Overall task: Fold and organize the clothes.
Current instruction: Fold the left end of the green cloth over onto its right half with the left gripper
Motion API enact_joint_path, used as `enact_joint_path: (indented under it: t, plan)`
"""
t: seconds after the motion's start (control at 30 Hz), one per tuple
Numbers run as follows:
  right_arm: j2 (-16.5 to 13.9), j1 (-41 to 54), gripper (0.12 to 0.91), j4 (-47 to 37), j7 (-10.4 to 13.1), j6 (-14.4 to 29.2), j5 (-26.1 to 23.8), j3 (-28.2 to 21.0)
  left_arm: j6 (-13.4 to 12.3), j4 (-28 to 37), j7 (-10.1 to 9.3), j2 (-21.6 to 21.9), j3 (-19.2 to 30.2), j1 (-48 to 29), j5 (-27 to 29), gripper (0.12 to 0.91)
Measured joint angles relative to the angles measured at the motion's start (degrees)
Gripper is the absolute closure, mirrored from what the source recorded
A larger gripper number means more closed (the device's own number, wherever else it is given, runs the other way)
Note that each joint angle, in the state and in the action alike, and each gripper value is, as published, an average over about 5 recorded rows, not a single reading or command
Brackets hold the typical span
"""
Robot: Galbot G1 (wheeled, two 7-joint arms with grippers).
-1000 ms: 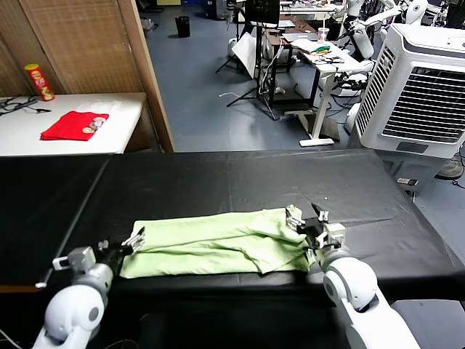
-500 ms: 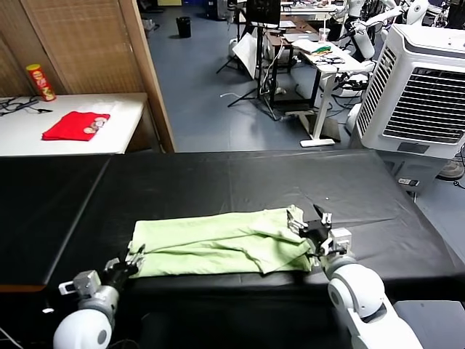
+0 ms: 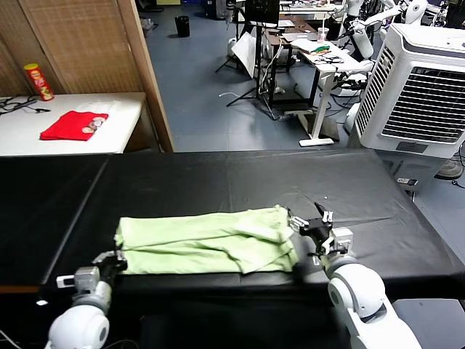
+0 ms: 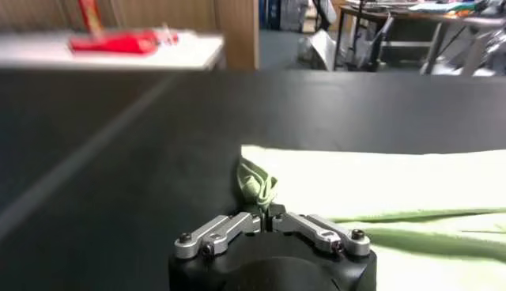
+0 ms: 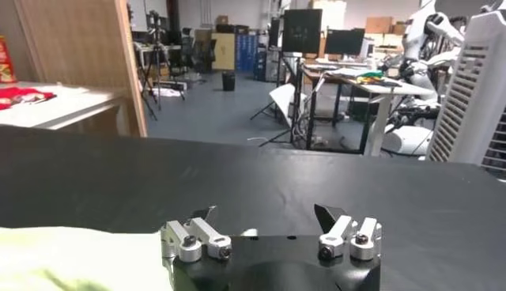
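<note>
Left gripper (image 4: 271, 224) pinched shut on T-shirt (image 3: 203, 241) left end; left wrist view alone shows bunched hem between fingertips. Right gripper (image 5: 269, 224) spread open just beside shirt's right end, holding nothing. Shirt folded into long strip, long axis left-right, on black table (image 3: 240, 178) near front edge.

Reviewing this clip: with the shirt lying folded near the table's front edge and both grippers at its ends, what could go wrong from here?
1. The left gripper is shut on a small bunch of the T-shirt corner; pulling could slip it free or undo the fold.
2. The right gripper is open beside the other end, so that end is unheld and may drag.
3. The shirt lies near the black table front edge and might slide off.
</note>
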Motion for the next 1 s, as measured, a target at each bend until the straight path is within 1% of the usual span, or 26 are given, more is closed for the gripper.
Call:
enact_joint_path:
  t: [0.1, 0.23, 0.3, 0.37, 0.47, 0.57, 0.67, 0.77, 0.9, 1.0]
  plan:
    - [0.46, -0.22, 0.227, -0.22, 0.04, 0.04, -0.12, 0.14, -0.70, 1.31, -0.17, 4.19, -2.37, 0.58, 1.82, 0.875]
    - [1.21, -0.61, 0.227, -0.45, 0.19, 0.12, -0.73, 0.16, -1.35, 1.72, -0.55, 9.03, -4.66, 1.48, 1.96, 0.875]
    - [1.56, -0.95, 0.227, -0.47, 0.26, 0.14, -1.17, 0.17, -0.65, 0.77, -1.28, 9.92, -4.81, 1.86, 0.53, 0.875]
    - [1.80, -1.35, 0.227, -0.41, 0.28, 0.15, -1.60, 0.23, 1.06, -1.17, -2.34, 9.72, -4.32, 2.11, -2.17, 0.875]
    - [2.07, -2.03, 0.227, -0.10, 0.31, 0.21, -2.12, 0.62, 4.46, -5.44, -4.06, 8.00, -2.45, 1.79, -8.03, 0.875]
    - [2.30, -2.89, 0.227, 0.29, 0.31, 0.46, -2.51, 1.42, 7.87, -9.80, -6.62, 5.27, 0.81, 0.59, -15.11, 0.875]
    - [2.60, -3.87, 0.227, 0.39, 0.30, 0.82, -3.21, 2.44, 10.05, -12.55, -8.80, 2.19, 4.76, -1.08, -21.10, 0.875]
    - [3.06, -4.79, 0.227, 0.53, 0.26, 1.03, -3.80, 3.38, 10.57, -13.48, -9.91, -0.79, 8.86, -2.91, -24.24, 0.875]
    - [3.75, -5.61, 0.227, 0.69, 0.21, 1.09, -4.45, 4.24, 10.58, -13.41, -10.83, -4.50, 13.96, -5.63, -26.35, 0.875]
    - [4.24, -5.89, 0.227, 0.70, 0.17, 1.10, -5.00, 4.46, 10.48, -12.96, -11.19, -6.84, 16.82, -7.70, -27.18, 0.875]
